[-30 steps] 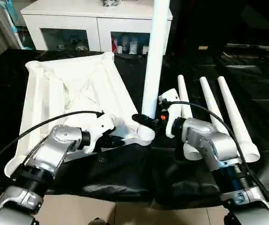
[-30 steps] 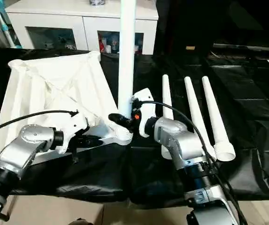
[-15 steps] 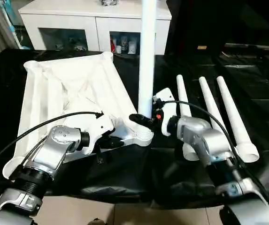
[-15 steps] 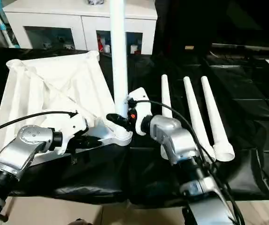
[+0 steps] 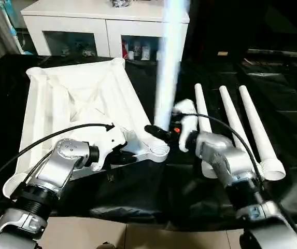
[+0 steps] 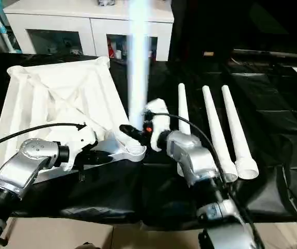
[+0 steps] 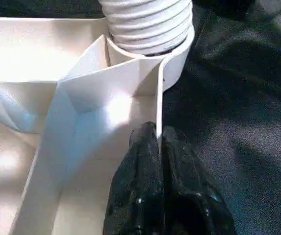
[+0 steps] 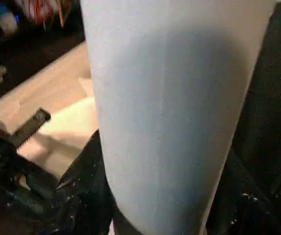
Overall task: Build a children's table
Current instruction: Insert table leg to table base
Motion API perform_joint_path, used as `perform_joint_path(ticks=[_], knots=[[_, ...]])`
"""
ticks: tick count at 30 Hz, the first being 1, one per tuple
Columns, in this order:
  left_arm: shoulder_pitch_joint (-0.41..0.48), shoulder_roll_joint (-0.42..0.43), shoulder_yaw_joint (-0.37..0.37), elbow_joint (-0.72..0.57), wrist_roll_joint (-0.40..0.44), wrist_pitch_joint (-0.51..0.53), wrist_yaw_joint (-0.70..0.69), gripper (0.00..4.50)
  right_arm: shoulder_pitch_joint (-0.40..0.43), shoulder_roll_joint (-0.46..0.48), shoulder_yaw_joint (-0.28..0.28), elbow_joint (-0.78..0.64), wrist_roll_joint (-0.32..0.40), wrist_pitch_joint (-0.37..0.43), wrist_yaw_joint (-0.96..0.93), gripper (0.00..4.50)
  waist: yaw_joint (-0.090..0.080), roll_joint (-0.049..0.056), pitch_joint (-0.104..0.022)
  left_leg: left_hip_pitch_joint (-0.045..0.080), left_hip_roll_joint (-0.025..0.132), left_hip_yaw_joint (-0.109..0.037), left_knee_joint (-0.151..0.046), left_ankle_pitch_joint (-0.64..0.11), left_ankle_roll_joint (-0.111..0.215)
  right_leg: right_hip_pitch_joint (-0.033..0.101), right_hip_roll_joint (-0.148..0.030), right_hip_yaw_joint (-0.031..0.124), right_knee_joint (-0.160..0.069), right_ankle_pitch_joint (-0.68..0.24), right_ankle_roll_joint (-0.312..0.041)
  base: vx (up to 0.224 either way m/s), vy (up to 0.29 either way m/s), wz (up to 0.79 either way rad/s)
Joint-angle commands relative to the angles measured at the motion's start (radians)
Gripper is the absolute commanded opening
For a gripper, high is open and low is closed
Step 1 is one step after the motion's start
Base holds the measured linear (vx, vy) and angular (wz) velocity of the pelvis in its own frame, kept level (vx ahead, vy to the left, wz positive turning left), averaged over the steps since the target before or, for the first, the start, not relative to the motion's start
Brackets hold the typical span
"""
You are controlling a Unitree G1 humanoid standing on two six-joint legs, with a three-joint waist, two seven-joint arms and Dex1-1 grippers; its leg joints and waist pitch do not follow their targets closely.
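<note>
While gripped by right end effector (image 5: 158, 134), leg (image 5: 169, 62) stands upright.

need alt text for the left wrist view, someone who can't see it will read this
The left gripper, its two black fingers shut on a thin upright rib of the white table top, close to a round corner socket with a ribbed leg end sitting in it. Black cloth lies beside the table top.
</note>
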Motion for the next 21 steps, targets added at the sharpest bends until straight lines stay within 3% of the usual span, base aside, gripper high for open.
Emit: perform_joint_path(ticks=[1,3,5,6,8,9,10,12,13,14,15,18,19,20,21], knots=[[0.009,-0.018,-0.021,0.024,-0.001,0.006,-0.006,0.0,0.027,0.003,-0.019,0.022,0.011,-0.017,-0.005,1.88,-0.005,0.001,-0.066,0.019,0.004,0.013,-0.079,-0.252,-0.017,0.036,-0.031,0.016,-0.074,-0.127,-0.208,0.0,0.0,0.0],[0.001,-0.017,-0.019,0.031,-0.001,0.004,-0.008,0.0,0.049,0.012,-0.04,0.029,0.023,-0.042,-0.008,1.88,-0.005,0.007,-0.065,0.02,0.004,0.013,-0.08,-0.275,-0.021,0.033,-0.031,0.017,-0.077,-0.145,-0.208,0.0,0.0,0.0],[-0.006,-0.018,-0.014,0.038,0.0,0.002,-0.009,0.0,0.067,0.019,-0.054,0.033,0.028,-0.067,-0.011,1.88,-0.004,0.006,-0.065,0.021,0.005,0.012,-0.082,-0.284,-0.023,0.033,-0.032,0.017,-0.078,-0.154,-0.209,0.0,0.0,0.0],[-0.009,-0.019,-0.012,0.041,0.0,0.001,-0.009,0.0,0.073,0.022,-0.058,0.035,0.028,-0.079,-0.014,1.88,-0.005,0.017,-0.065,0.022,0.005,0.011,-0.082,-0.293,-0.027,0.031,-0.031,0.016,-0.078,-0.153,-0.209,0.0,0.0,0.0],[-0.014,-0.018,-0.008,0.047,0.0,-0.002,-0.01,0.0,0.089,0.028,-0.064,0.038,0.027,-0.111,-0.019,1.88,-0.005,0.015,-0.065,0.023,0.005,0.011,-0.083,-0.31,-0.03,0.031,-0.031,0.017,-0.08,-0.158,-0.21,0.0,0.0,0.0],[-0.017,-0.018,-0.007,0.05,0.001,-0.003,-0.009,0.0,0.098,0.031,-0.064,0.034,0.024,-0.126,-0.021,1.88,-0.003,0.021,-0.066,0.023,0.004,0.009,-0.084,-0.312,-0.032,0.032,-0.032,0.016,-0.078,-0.159,-0.211,0.0,0.0,0.0],[-0.019,-0.017,-0.006,0.052,0.001,-0.004,-0.01,0.0,0.11,0.033,-0.06,0.031,0.013,-0.156,-0.027,1.88,-0.003,0.026,-0.065,0.024,0.005,0.009,-0.084,-0.319,-0.034,0.03,-0.032,0.016,-0.079,-0.158,-0.211,0.0,0.0,0.0],[-0.023,-0.016,-0.005,0.06,0.001,-0.007,-0.011,0.0,0.134,0.034,-0.043,0.031,-0.022,-0.216,-0.042,1.88,-0.004,0.023,-0.064,0.024,0.004,0.008,-0.086,-0.343,-0.038,0.029,-0.031,0.015,-0.082,-0.171,-0.211,0.0,0.0,0.0],[-0.024,-0.016,-0.005,0.061,0.001,-0.007,-0.011,0.0,0.136,0.033,-0.04,0.031,-0.028,-0.224,-0.044,1.88,-0.002,0.029,-0.064,0.023,0.004,0.007,-0.086,-0.347,-0.041,0.029,-0.032,0.015,-0.081,-0.174,-0.21,0.0,0.0,0.0],[-0.025,-0.015,-0.004,0.062,0.001,-0.008,-0.011,0.0,0.138,0.033,-0.038,0.031,-0.033,-0.231,-0.047,1.88,-0.005,0.025,-0.062,0.023,0.004,0.007,-0.088,-0.361,-0.04,0.029,-0.031,0.015,-0.083,-0.186,-0.21,0.0,0.0,0.0],[-0.027,-0.015,-0.005,0.065,0.003,-0.009,-0.011,0.0,0.148,0.026,-0.014,0.029,-0.07,-0.264,-0.057,1.87,-0.003,0.033,-0.062,0.024,0.005,0.006,-0.089,-0.373,-0.044,0.028,-0.032,0.015,-0.084,-0.2,-0.207,0.0,0.0,0.0],[-0.034,-0.015,-0.006,0.071,0.005,-0.011,-0.011,0.0,0.164,0.016,0.026,0.006,-0.112,-0.282,-0.062,1.87,-0.006,0.03,-0.061,0.023,0.004,0.005,-0.09,-0.381,-0.043,0.028,-0.03,0.016,-0.087,-0.216,-0.2,0.0,0.0,0.0],[-0.036,-0.017,-0.007,0.075,0.007,-0.013,-0.01,0.0,0.167,0.011,0.039,-0.003,-0.125,-0.285,-0.063,1.87,-0.007,0.02,-0.06,0.022,0.004,0.007,-0.09,-0.378,-0.039,0.029,-0.03,0.016,-0.089,-0.22,-0.197,0.0,0.0,0.0],[-0.038,-0.019,-0.008,0.079,0.009,-0.015,-0.008,0.0,0.171,0.006,0.054,-0.011,-0.14,-0.29,-0.063,1.87,-0.005,0.027,-0.062,0.023,0.005,0.006,-0.09,-0.373,-0.036,0.028,-0.03,0.017,-0.087,-0.22,-0.195,0.0,0.0,0.0],[-0.04,-0.021,-0.008,0.082,0.01,-0.016,-0.007,0.0,0.173,0.003,0.063,-0.015,-0.149,-0.294,-0.062,1.87,-0.005,0.023,-0.062,0.022,0.005,0.006,-0.09,-0.36,-0.032,0.029,-0.03,0.017,-0.086,-0.209,-0.195,0.0,0.0,0.0]])
